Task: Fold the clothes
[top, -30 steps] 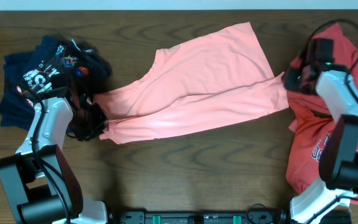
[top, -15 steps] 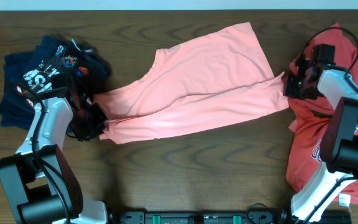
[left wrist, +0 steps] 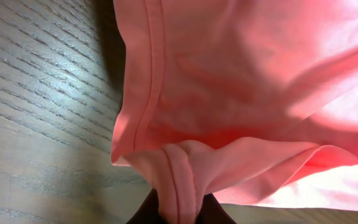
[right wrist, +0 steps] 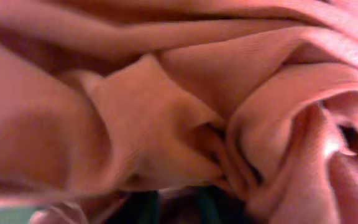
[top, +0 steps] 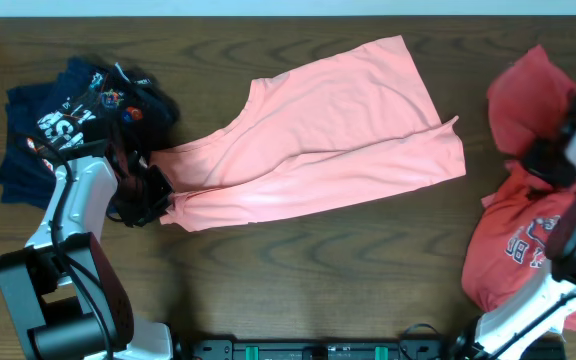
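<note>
Rightward and away from the salmon-pink shirt (top: 338,130) is where the right gripper (top: 545,160) has gone over the last second. It has dragged the red tee (top: 528,95) with it, so that a hump of red cloth now stands at the upper right of the frame, well apart from the pink hem it was touching before. The left gripper (top: 153,195) has not shifted.

In the right wrist view, bunched red fabric fills the frame and runs down between the 2 dark fingers, which appear closed on a fold of it. The left wrist view shows the left fingers pinched shut on a doubled piece of the pink shirt's stitched hem, at its lower left corner.

The pink shirt lies spread and skewed across the middle of the wooden table (top: 298,280), its long edge slanting from lower left to upper right. Navy tees (top: 63,115) sit heaped at the upper left.

All of this is thin, limp jersey. I judge it light, with no stiffness to hold a shape, and likely to sag and wrinkle wherever it is not supported. Hems and corners look like the best holds, since the seam gives the fingers a ridge. Taking 2 corners at once should keep an edge taut for a clean fold.
</note>
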`<state>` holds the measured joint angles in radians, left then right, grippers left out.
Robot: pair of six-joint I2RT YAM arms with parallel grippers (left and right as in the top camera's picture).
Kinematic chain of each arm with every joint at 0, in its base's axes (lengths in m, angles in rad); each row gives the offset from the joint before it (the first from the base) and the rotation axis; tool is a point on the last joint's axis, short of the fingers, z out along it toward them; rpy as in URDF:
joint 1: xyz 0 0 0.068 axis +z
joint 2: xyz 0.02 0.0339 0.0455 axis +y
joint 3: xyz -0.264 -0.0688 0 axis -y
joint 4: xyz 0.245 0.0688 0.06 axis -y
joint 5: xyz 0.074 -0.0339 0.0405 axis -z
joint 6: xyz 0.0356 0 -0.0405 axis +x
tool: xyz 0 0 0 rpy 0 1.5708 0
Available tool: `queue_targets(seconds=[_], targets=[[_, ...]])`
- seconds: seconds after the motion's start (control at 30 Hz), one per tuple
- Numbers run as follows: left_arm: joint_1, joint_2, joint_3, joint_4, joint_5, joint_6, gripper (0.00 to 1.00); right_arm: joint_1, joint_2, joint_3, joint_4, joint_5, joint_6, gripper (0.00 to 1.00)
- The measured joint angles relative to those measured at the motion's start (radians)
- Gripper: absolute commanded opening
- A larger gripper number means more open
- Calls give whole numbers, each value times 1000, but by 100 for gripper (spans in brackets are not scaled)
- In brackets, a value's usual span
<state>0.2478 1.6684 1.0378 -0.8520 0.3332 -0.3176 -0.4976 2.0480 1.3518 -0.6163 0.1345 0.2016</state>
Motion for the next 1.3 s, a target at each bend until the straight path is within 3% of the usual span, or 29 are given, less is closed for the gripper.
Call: queue_targets(seconds=[0.17, 0.2, 0.37, 0.53, 0.77, 0.83, 0.9, 0.93, 0.97, 1.0, 1.3], targets=[[0, 0, 0, 0, 0, 0, 11, -40, -27, 7, -8, -199, -34, 43], [0, 0, 0, 0, 0, 0, 11, -32, -45, 7, -11, -240, -50, 49], [0, 0, 0, 1, 0, 0, 11, 71, -177, 18, -79, -386, -161, 55], [0, 0, 0, 3, 0, 0, 11, 186, -186, 22, -109, -417, -224, 56], [0, 0, 0, 3, 0, 0, 11, 246, -55, -18, -105, -415, -247, 56], [0, 0, 0, 3, 0, 0, 11, 258, -19, -19, -105, -415, -254, 53], [0, 0, 0, 3, 0, 0, 11, 267, -19, -15, -94, -414, -259, 43], [0, 0, 0, 3, 0, 0, 12, 272, -12, -15, -96, -414, -266, 29], [0, 0, 0, 3, 0, 0, 11, 274, -12, -14, -98, -415, -266, 9], [0, 0, 0, 3, 0, 0, 11, 276, -9, -14, -106, -414, -267, 1], [0, 0, 0, -19, -1, 1, 10, 262, -12, -5, -326, -272, -181, 1]])
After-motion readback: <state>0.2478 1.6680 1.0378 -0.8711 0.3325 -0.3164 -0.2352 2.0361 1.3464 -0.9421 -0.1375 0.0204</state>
